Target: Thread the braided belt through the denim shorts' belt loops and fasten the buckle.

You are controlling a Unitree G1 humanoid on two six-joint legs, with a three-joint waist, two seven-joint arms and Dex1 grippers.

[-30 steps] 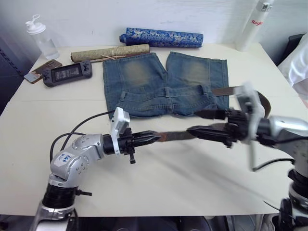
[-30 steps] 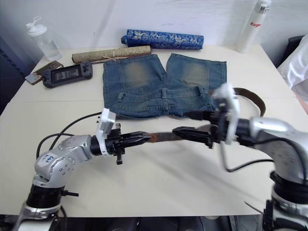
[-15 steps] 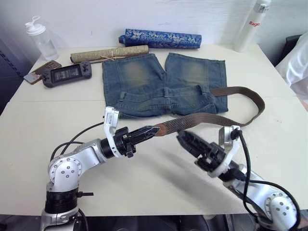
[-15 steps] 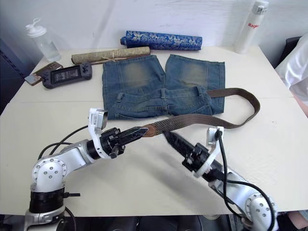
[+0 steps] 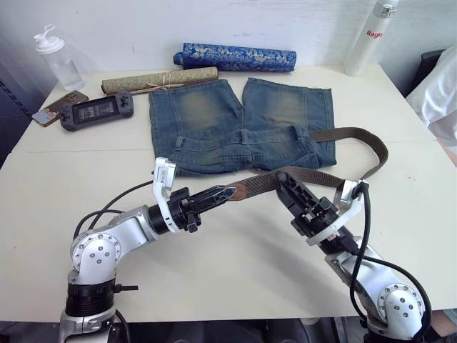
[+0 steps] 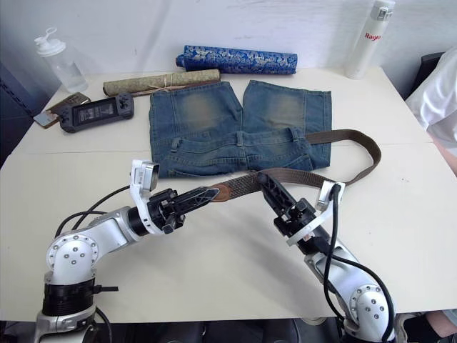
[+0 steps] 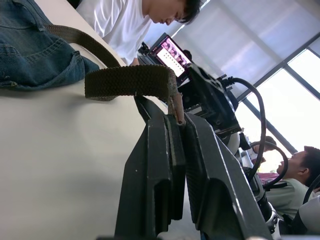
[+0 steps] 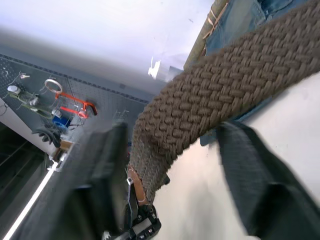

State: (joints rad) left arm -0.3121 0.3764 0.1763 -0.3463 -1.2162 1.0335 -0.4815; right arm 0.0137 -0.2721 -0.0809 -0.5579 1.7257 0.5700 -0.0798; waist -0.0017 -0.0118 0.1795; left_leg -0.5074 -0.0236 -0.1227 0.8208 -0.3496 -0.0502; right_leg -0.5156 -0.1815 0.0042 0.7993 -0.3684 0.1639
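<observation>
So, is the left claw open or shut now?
Shut: the left claw pinches the tan tip of the braided belt between its fingers, above the table.

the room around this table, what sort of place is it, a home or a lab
Most likely a lab or workshop, not a home. A pale table holds laid-out test items. Tools hang on a pegboard wall. Seated people work by a lit screen under large windows.
</observation>
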